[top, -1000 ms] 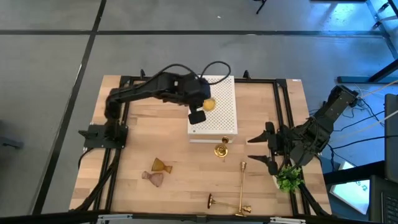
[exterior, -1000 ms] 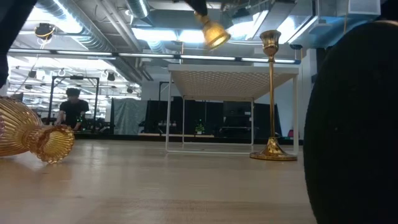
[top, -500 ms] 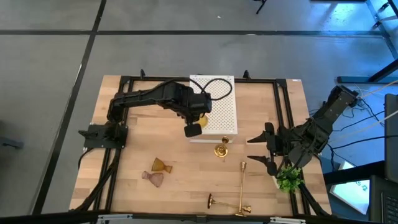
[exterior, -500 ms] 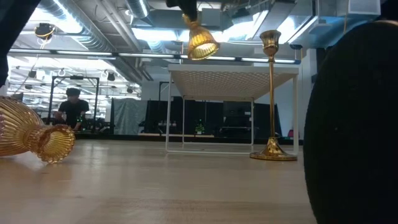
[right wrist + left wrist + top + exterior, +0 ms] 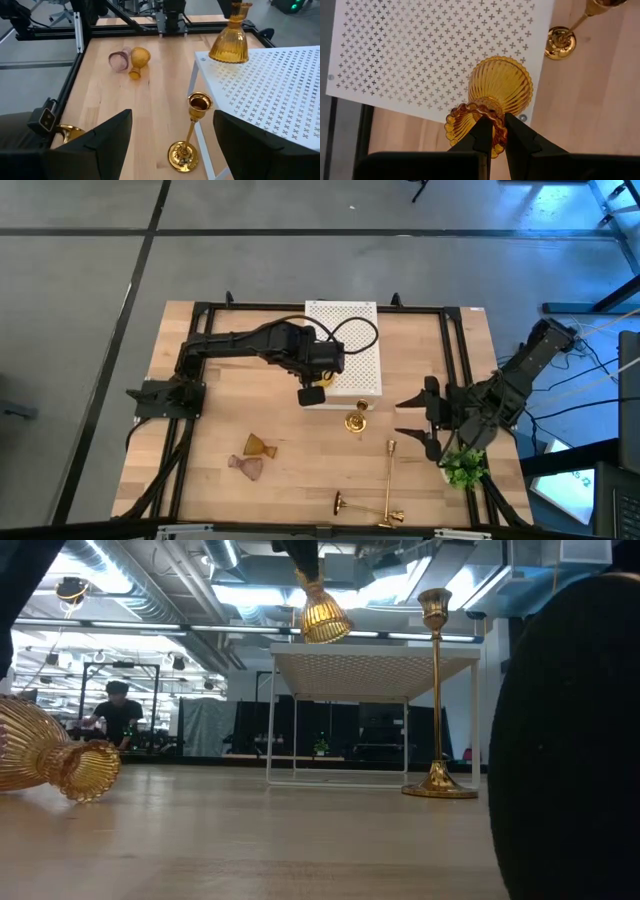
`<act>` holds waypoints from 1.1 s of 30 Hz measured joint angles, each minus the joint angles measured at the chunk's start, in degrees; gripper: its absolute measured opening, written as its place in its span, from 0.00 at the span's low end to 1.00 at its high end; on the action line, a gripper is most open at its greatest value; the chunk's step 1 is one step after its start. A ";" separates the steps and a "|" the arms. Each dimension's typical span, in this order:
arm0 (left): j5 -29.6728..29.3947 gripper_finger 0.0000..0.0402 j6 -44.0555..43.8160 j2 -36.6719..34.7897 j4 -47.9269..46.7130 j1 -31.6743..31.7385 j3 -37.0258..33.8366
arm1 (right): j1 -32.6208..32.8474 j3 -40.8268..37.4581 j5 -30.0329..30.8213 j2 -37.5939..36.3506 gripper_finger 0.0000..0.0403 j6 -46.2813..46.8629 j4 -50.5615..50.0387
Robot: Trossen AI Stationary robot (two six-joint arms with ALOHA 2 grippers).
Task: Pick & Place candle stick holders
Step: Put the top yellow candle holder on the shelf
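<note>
My left gripper (image 5: 312,392) hangs over the near left corner of the white perforated box (image 5: 350,330), shut on an amber ribbed glass holder (image 5: 500,89) (image 5: 322,615). A slim brass candlestick (image 5: 355,420) (image 5: 191,131) stands upright on its round base just in front of the box. My right gripper (image 5: 402,418) waits open to the right of that candlestick, touching nothing. An amber glass holder (image 5: 260,447) and a pinkish one (image 5: 247,467) lie on their sides near the left. Two brass candlesticks (image 5: 387,480) (image 5: 340,502) lie near the front edge. My left gripper pinches the holder's small beaded upper end (image 5: 470,116) between its two fingers. It comes from above, slanting down. The holder hangs below the fingers with its wide ribbed bell (image 5: 229,44) down, clear of the box top.
A small green plant (image 5: 465,467) stands at the near right, close to my right arm. Black rails (image 5: 200,360) frame the table. Bare wood lies between the lying glass holders and the standing candlestick. A person (image 5: 118,718) shows far off in the room.
My left gripper has carried the amber holder from over the middle of the box toward the table's near edge and a little down, to the box's near left corner. The holder, slanted before, now hangs closer to upright. My right gripper has kept still.
</note>
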 joint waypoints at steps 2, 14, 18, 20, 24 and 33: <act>-0.02 0.06 0.25 0.00 -0.16 0.19 -0.11 | -0.36 0.00 -0.04 0.07 0.70 0.00 -0.02; 0.29 0.06 0.88 0.00 -0.24 1.53 -0.14 | -0.50 -0.01 -0.08 0.12 0.70 -0.02 -0.10; 1.95 0.06 0.92 0.29 -0.25 2.07 -0.14 | -0.50 -0.02 -0.17 0.17 0.70 -0.02 -0.13; 2.04 0.06 1.34 0.72 -0.24 2.29 -0.14 | -0.50 -0.02 -0.17 0.17 0.70 -0.02 -0.17; 1.62 0.06 2.59 2.19 -0.04 2.62 -0.10 | -0.50 -0.02 -0.17 0.17 0.70 -0.02 -0.24; 0.30 0.06 2.90 2.76 -0.09 2.67 -0.01 | -0.50 -0.03 -0.17 0.17 0.70 -0.04 -0.46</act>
